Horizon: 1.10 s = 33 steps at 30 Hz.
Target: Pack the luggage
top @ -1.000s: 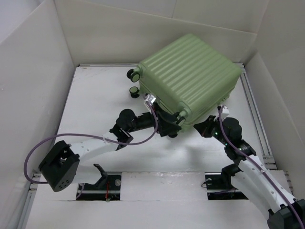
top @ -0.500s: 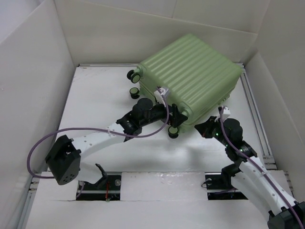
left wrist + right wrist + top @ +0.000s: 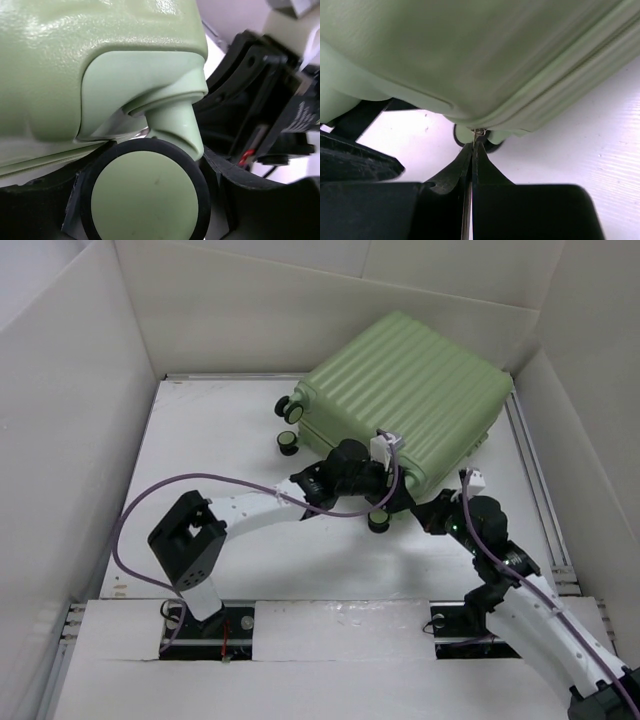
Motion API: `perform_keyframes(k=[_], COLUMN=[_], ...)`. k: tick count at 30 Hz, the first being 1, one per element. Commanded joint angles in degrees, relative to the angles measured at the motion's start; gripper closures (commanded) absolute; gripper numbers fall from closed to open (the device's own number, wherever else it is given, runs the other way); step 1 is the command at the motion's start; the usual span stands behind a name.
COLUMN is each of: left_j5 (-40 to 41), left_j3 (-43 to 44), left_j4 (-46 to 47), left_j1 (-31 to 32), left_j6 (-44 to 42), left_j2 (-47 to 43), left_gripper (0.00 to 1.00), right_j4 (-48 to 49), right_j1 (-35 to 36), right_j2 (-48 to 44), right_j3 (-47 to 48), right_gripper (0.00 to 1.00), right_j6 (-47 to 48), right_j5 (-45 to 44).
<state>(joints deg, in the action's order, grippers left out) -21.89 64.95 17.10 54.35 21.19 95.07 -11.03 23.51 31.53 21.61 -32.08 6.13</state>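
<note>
The luggage (image 3: 410, 390) is a pale green ribbed suitcase lying closed and tilted at the back right. In the left wrist view its shell (image 3: 75, 60) fills the top, and a black-and-green caster wheel (image 3: 145, 195) sits between my left fingers (image 3: 260, 200), touching both. From above, my left gripper (image 3: 385, 502) is at the suitcase's near corner wheel (image 3: 379, 521). My right gripper (image 3: 437, 512) is tucked under the near edge. Its tips (image 3: 473, 145) are pressed together with nothing between them.
Two more caster wheels (image 3: 289, 408) (image 3: 288, 443) stick out on the suitcase's left end. White walls enclose the table on three sides. A metal rail (image 3: 535, 480) runs along the right edge. A purple cable (image 3: 150, 510) loops off the left arm.
My left arm has swung right along the suitcase's near edge to the corner wheel and its jaws have narrowed around it. The suitcase has shifted slightly right. The right gripper has stayed put.
</note>
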Motion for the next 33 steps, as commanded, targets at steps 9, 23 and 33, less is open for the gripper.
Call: perform_keyframes(k=[9,23,33], left_j5=[-13.7,-5.0,22.3], left_j3=[9.6,-1.2,-20.5], left_j4=[17.9,16.4,6.7], left_j1=[2.9,5.7,-8.1], left_j6=[11.3,15.0,12.6], left_j2=[5.1,-7.7,-35.9], left_gripper=[0.95,0.00,0.00], right_j4=[29.8,22.1,17.4], right_j1=[23.1,24.5,21.7], right_j2=[11.8,2.3,1.8], right_j3=[-4.7,-6.1,-4.2], right_gripper=[1.00,1.00,1.00], right_j6=[-13.1,-14.4,-13.1], right_j5=[-1.1,-21.0,-16.4])
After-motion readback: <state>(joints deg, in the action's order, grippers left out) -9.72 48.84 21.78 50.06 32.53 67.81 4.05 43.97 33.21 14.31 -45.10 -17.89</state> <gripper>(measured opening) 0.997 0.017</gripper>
